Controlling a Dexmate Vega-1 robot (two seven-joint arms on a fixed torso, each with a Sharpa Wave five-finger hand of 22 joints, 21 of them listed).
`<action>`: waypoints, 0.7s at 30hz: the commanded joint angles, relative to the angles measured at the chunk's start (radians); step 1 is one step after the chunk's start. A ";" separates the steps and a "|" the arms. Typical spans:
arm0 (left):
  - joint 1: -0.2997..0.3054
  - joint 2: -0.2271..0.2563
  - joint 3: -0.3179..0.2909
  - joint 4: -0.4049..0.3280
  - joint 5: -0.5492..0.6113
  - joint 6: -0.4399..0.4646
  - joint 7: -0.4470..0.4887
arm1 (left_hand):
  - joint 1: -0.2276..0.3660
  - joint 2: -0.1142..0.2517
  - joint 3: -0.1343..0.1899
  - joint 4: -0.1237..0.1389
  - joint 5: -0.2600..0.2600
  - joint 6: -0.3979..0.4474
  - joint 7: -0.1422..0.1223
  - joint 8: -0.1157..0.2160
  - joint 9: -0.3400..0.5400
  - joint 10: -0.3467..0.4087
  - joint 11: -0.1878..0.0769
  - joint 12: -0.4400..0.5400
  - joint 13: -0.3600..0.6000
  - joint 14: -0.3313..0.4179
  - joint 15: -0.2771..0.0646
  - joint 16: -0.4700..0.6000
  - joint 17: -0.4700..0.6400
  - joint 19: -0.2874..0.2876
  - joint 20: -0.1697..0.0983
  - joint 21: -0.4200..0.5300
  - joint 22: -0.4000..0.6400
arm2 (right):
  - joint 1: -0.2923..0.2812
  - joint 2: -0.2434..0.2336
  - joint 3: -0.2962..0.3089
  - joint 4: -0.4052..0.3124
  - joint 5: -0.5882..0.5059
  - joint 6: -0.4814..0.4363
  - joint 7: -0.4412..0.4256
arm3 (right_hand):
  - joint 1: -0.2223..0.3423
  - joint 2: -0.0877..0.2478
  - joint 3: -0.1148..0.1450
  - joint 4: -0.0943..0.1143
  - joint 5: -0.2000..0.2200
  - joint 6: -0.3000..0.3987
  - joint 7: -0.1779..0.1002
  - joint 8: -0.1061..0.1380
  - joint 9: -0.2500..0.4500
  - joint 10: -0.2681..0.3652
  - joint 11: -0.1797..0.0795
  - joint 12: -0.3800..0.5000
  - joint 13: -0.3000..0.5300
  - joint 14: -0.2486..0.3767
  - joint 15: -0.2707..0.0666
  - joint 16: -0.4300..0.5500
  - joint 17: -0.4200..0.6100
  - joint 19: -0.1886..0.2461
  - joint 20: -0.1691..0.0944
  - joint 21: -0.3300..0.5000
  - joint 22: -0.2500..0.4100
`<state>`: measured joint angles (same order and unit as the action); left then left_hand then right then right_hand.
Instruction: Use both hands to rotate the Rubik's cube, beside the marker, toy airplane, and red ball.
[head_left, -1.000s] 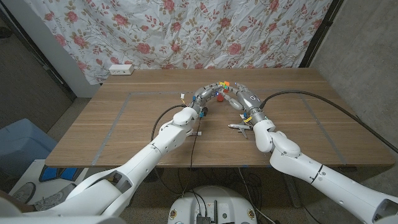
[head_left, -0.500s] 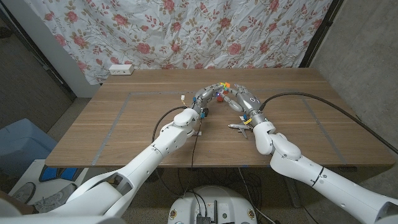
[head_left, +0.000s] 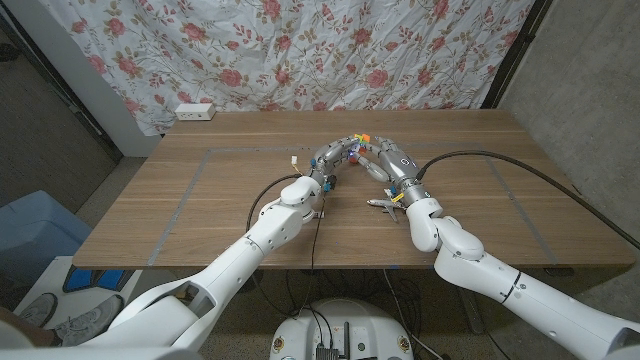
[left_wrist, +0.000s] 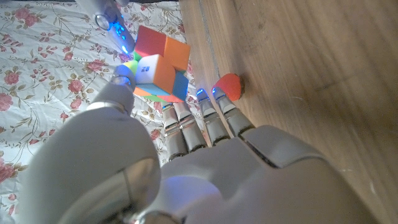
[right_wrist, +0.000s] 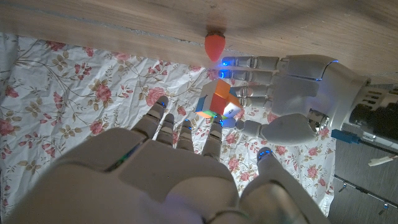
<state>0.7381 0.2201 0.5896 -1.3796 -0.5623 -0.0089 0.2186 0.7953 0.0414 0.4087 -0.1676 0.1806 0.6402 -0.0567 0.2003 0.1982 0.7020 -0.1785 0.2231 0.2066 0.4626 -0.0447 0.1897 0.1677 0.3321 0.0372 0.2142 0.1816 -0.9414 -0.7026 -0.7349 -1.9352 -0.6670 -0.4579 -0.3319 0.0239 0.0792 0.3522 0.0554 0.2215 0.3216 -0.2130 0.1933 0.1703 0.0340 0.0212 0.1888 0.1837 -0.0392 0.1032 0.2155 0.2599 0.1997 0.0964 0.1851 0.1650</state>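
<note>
Above the table, Rubik's cube (left_wrist: 158, 68) tilted on a corner, held by left robot hand (head_left: 328, 157) and right robot hand (head_left: 392, 160).

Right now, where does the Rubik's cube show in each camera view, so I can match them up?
Head view: the Rubik's cube sits between the two hands' fingertips, past the table's middle.
Left wrist view: the cube is at the left hand's fingertips, against the flowered cloth.
Right wrist view: the cube lies between the right hand and the left hand.
Shared landmark: the red ball on the wood beside the cube.
</note>
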 joint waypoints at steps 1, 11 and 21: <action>0.005 -0.018 -0.013 0.016 -0.040 -0.010 -0.009 | 0.003 0.011 -0.001 -0.002 0.002 0.027 0.018 0.006 0.001 0.040 -0.033 0.004 0.003 0.005 -0.061 0.000 0.002 -0.005 -0.001 -0.002 0.000 | -0.005 0.007 -0.001 0.001 -0.005 0.003 0.001 | -0.002 0.015 0.001 0.005 0.006 0.014 -0.002 0.005 0.005 0.003 -0.004 0.007 0.002 0.000 -0.001 0.005 0.003 0.007 -0.006 0.003 0.002; 0.003 -0.021 -0.018 0.024 -0.068 -0.011 -0.032 | 0.003 0.012 -0.001 -0.002 0.001 0.028 0.018 0.005 0.001 0.039 -0.031 0.001 0.003 0.001 -0.064 -0.002 0.001 -0.011 0.000 -0.005 0.000 | 0.003 0.018 -0.005 0.018 -0.003 -0.001 0.006 | -0.001 0.015 0.002 0.006 0.007 0.023 -0.004 0.005 0.005 0.001 -0.006 0.005 0.002 0.001 -0.001 0.005 0.003 0.008 -0.008 0.003 0.002; 0.007 -0.018 -0.019 0.021 -0.084 -0.009 -0.045 | 0.003 0.012 -0.002 -0.001 0.001 0.028 0.017 0.004 0.002 0.040 -0.034 0.000 0.003 -0.001 -0.066 -0.002 0.001 -0.015 0.000 -0.007 -0.001 | -0.001 0.016 -0.007 0.016 -0.007 -0.013 0.006 | 0.000 0.014 0.002 0.007 0.007 0.023 -0.006 0.002 0.005 -0.001 -0.007 0.005 0.002 -0.002 -0.001 0.005 0.002 0.008 -0.009 0.003 0.002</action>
<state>0.7419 0.2007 0.5741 -1.3583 -0.6250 -0.0183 0.1891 0.7933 0.0435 0.4086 -0.1677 0.1796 0.6469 -0.0499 0.1981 0.1976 0.7038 -0.1768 0.2236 0.2072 0.4625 -0.0446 0.1897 0.1677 0.3234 0.0392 0.2083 0.1817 -0.9413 -0.6875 -0.7396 -1.9225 -0.6716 -0.4589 -0.3291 0.0240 0.0792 0.3522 0.0554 0.2215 0.3393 -0.2201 0.1952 0.1696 0.0339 0.0212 0.1888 0.1837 -0.0392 0.1034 0.2155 0.2601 0.2070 0.0892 0.1851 0.1650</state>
